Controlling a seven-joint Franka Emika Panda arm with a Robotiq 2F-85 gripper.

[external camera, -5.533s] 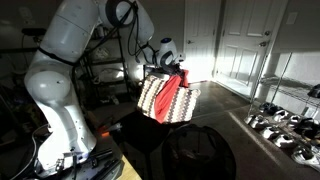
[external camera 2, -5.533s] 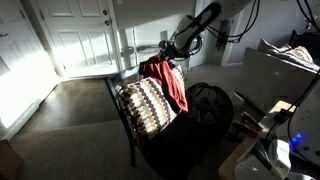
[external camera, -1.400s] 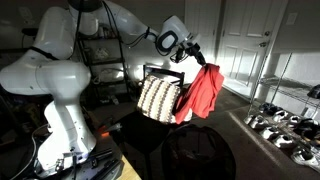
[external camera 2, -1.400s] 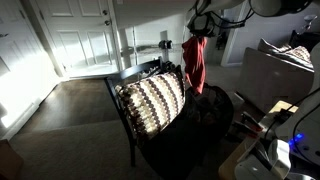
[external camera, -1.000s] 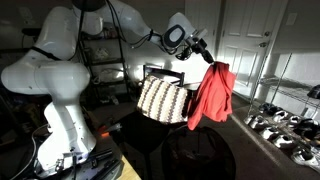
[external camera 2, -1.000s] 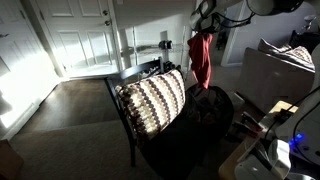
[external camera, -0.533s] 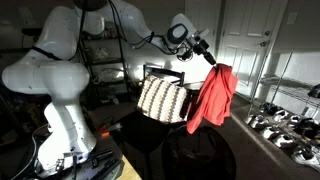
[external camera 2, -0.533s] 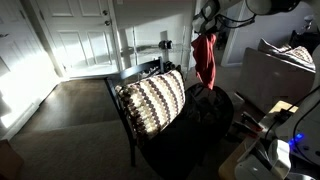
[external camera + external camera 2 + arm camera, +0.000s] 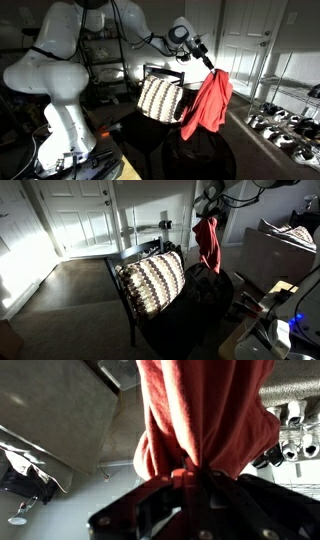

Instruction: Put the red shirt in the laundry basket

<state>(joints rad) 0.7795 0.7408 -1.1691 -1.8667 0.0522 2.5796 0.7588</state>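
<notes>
The red shirt [image 9: 210, 102] hangs limp from my gripper [image 9: 212, 66], which is shut on its top edge. It dangles in the air beside the striped cushion [image 9: 160, 97], to that view's right and clear of it. In an exterior view the red shirt [image 9: 208, 242] hangs behind and to the right of the chevron-striped cushion [image 9: 152, 283], with the gripper [image 9: 206, 216] above it. The wrist view shows the red shirt [image 9: 205, 415] bunched between the jaws of the gripper [image 9: 190, 472].
A dark round mesh laundry basket [image 9: 198, 152] lies below the hanging shirt. The striped cushion rests on a dark chair [image 9: 128, 315]. White doors [image 9: 78, 215] and a wire rack with shoes [image 9: 285, 120] border the space. The robot's white base [image 9: 60, 110] is near.
The arm has carried the shirt a little further away from the cushion and higher; the gripper stays shut on it.
</notes>
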